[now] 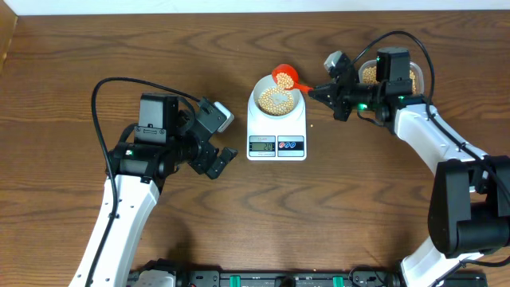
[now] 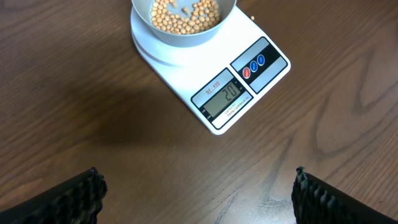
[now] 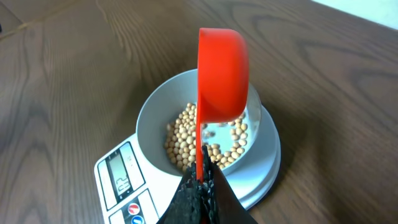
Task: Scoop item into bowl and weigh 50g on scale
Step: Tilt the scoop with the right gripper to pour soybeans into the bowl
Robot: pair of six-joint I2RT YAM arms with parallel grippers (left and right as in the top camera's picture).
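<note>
The pale bowl [image 1: 276, 100] sits on the white scale [image 1: 276, 145] and holds a layer of tan beans [image 3: 186, 140]. My right gripper [image 3: 202, 180] is shut on the thin handle of a red scoop [image 3: 222, 74]. The scoop is tipped on its side over the bowl's far rim, with its back toward the wrist camera. From overhead, the right gripper [image 1: 312, 91] lies just right of the bowl. In the left wrist view the scale's display [image 2: 224, 96] reads 20. My left gripper [image 2: 199, 193] stands open and empty over bare table, left of the scale, with one finger [image 2: 81, 196] at each lower corner.
A clear tub of beans [image 1: 368, 73] stands at the back right, mostly hidden behind the right arm. The left arm [image 1: 151, 143] stretches across the table's left half. Three round buttons [image 2: 253, 65] sit beside the display.
</note>
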